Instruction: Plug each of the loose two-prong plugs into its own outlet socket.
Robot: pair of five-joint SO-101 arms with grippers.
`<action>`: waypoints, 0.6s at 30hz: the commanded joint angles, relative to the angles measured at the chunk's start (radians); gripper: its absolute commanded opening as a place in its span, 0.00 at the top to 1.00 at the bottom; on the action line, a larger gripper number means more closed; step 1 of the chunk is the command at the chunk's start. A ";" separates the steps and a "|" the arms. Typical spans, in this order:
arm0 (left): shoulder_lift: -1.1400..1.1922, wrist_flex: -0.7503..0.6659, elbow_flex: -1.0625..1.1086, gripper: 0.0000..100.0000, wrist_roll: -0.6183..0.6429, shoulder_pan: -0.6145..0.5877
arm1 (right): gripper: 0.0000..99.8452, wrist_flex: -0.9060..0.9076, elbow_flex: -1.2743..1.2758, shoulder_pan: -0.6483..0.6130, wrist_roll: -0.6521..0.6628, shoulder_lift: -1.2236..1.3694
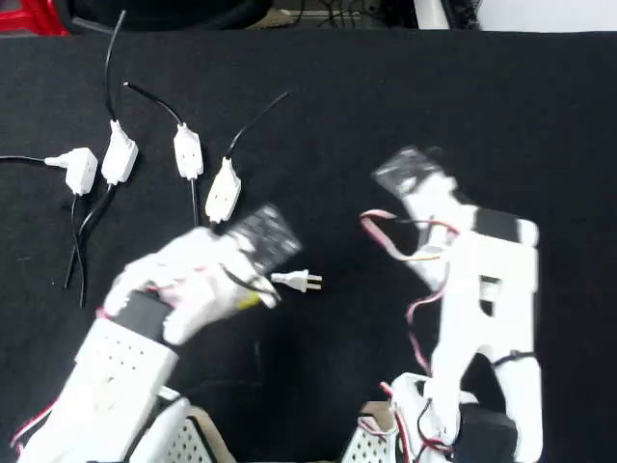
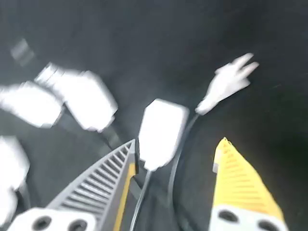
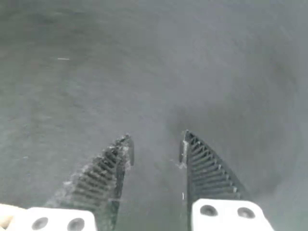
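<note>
A loose white two-prong plug [image 1: 297, 280] lies on the black cloth with its prongs toward the right, just beside my left gripper [image 1: 267, 241]. In the left wrist view that gripper [image 2: 178, 142] is open and holds nothing. A white socket block [image 2: 161, 130] lies between its fingers but further off, with the plug [image 2: 231, 79] off to one side. Several white corded socket blocks lie in a row at the far left, the nearest [image 1: 223, 190] just beyond the gripper. My right gripper [image 1: 410, 172] hangs open over bare cloth [image 3: 157, 138].
Black cords [image 1: 82, 231] trail from the socket blocks toward the far and left table edges. The right arm's white body [image 1: 487, 289] and its loose wires [image 1: 405, 246] stand at the right. A red object [image 1: 29, 14] sits past the far left corner.
</note>
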 commanded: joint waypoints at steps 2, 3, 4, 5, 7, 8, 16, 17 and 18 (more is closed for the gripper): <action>-0.046 0.046 -0.022 0.74 0.043 -0.289 | 0.83 0.006 -0.004 -0.253 0.028 -0.007; -0.048 0.046 -0.007 0.74 0.054 -0.341 | 0.83 0.015 -0.001 -0.315 0.032 -0.007; -0.048 0.051 0.007 0.74 0.058 -0.392 | 0.83 0.037 -0.002 -0.382 0.035 -0.002; -0.043 0.055 0.024 0.74 0.071 -0.449 | 0.83 0.061 0.002 -0.456 0.048 -0.002; -0.038 0.054 0.079 0.74 0.066 -0.576 | 0.83 0.107 0.013 -0.589 0.060 -0.012; -0.038 0.052 0.107 0.74 0.049 -0.630 | 0.83 0.114 0.010 -0.641 0.049 -0.016; -0.087 -0.077 0.352 0.74 -0.031 -0.759 | 0.83 0.110 -0.036 -0.833 0.017 0.042; -0.098 -0.138 0.403 0.74 -0.029 -0.742 | 0.83 0.110 -0.067 -0.839 -0.005 0.067; -0.112 -0.189 0.441 0.74 -0.025 -0.734 | 0.83 0.117 -0.105 -0.841 -0.017 0.099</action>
